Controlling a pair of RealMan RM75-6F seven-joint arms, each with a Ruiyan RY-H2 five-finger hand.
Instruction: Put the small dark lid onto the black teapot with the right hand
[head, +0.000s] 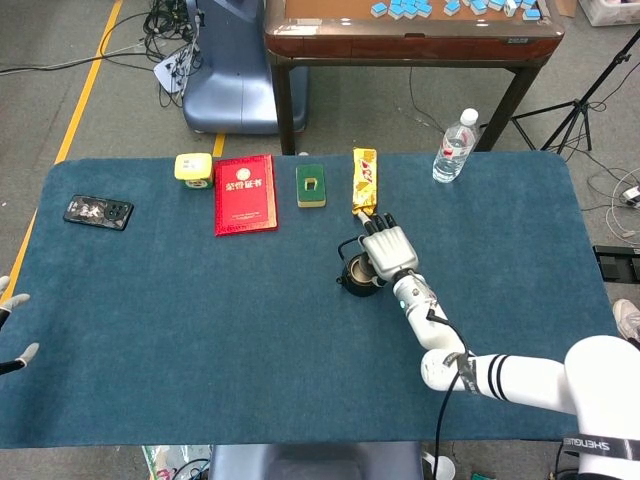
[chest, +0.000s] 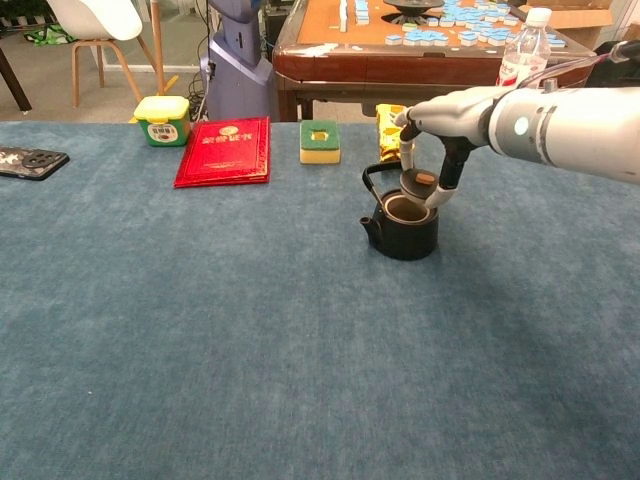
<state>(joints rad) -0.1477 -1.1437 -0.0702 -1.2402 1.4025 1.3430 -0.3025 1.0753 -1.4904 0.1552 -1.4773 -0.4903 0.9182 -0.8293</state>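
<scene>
The black teapot (chest: 402, 228) stands mid-table with its handle upright and its mouth uncovered; in the head view the teapot (head: 356, 278) is partly hidden under my hand. My right hand (chest: 430, 160) (head: 388, 251) hovers just above it and pinches the small dark lid (chest: 419, 183) between thumb and fingers. The lid hangs tilted, slightly right of and above the pot's opening, without touching it. Only the fingertips of my left hand (head: 12, 330) show at the head view's far left edge, spread and holding nothing.
Along the far edge lie a yellow-lidded box (head: 193, 168), a red booklet (head: 245, 193), a green box (head: 311, 185) and a yellow snack packet (head: 364, 180). A water bottle (head: 454, 146) stands far right, a phone (head: 98, 212) far left.
</scene>
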